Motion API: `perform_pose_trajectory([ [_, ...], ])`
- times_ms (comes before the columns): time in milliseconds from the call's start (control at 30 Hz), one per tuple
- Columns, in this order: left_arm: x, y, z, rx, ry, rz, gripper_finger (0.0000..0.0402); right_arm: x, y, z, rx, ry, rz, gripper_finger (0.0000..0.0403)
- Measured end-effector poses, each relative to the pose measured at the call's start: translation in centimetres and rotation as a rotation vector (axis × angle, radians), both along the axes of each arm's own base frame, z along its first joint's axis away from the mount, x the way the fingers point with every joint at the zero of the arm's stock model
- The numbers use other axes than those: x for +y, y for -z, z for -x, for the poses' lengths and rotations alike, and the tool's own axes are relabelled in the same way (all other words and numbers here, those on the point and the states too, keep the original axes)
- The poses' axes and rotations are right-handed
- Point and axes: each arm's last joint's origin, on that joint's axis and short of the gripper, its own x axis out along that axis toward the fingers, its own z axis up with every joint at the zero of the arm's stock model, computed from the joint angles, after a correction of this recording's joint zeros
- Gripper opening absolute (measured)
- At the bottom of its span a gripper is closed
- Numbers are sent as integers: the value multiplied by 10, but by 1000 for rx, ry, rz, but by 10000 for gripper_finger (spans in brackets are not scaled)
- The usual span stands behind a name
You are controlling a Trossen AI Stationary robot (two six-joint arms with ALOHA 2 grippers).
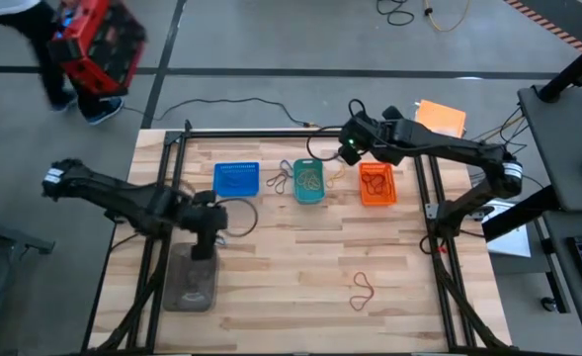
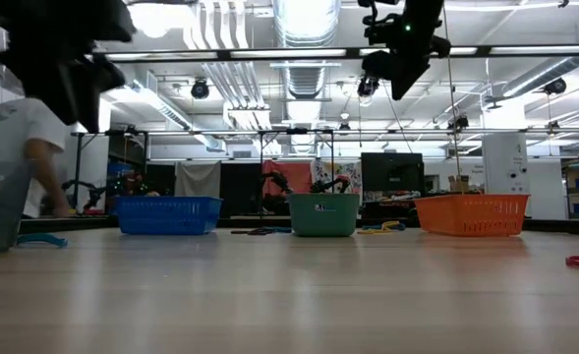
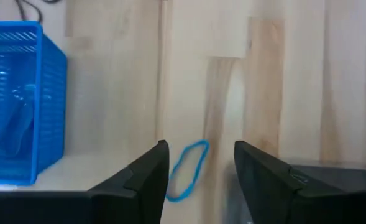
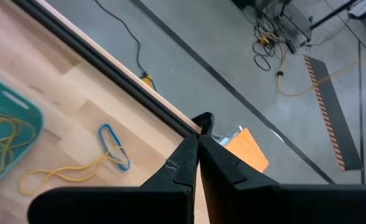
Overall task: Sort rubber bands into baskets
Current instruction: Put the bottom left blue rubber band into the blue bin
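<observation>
Broadly, the pale wooden plank desk (image 1: 300, 267) carries everything; across its far part stand three small perforated plastic baskets in a row, the blue basket (image 1: 236, 179), the teal basket (image 1: 309, 182) and the orange basket (image 1: 377, 184); a clear grey plastic container (image 1: 192, 280) sits near the front on the left arm's side.

Sorting looks partly done, by my reading: the teal basket holds a tangle of yellowish bands, the orange one shows reddish bands inside, and the left wrist view shows something bluish lying in the blue basket, though what it is I cannot say. Several loops are left: a small cluster of loose bands (image 1: 282, 181) on the desk between the blue and teal baskets, a yellowish band and a blue loop (image 4: 114, 147) just beside the teal basket, a red-brown twisted rubber band (image 1: 362, 291) well apart near the front, and a thin blue rubber band (image 3: 187, 170) near the blue basket.

The left end effector (image 3: 198, 180) hangs over that blue band with its fingers spread either side of it, gripping nothing; the right end effector (image 4: 196, 148) is raised above the desk's far edge between the teal and orange baskets, pressed fully closed and empty.
</observation>
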Motion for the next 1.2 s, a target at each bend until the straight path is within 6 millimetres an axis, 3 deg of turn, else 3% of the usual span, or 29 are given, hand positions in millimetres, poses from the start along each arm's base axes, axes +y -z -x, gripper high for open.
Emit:
perform_pose_trajectory([
  [133, 22, 12, -18, 51, 25, 37, 158, 6, -3, 0, -7, -19, 3, 9],
  [267, 32, 31, -29, 186, 64, 14, 156, 7, -2, 0, -3, -24, 2, 9],
  [600, 31, 68, -47, 373, 20, 16, 155, 7, 1, 0, 15, -29, 1, 9],
  [1200, 31, 89, -61, 417, -72, 28, 155, 8, 21, 3, 77, -30, -20, 9],
])
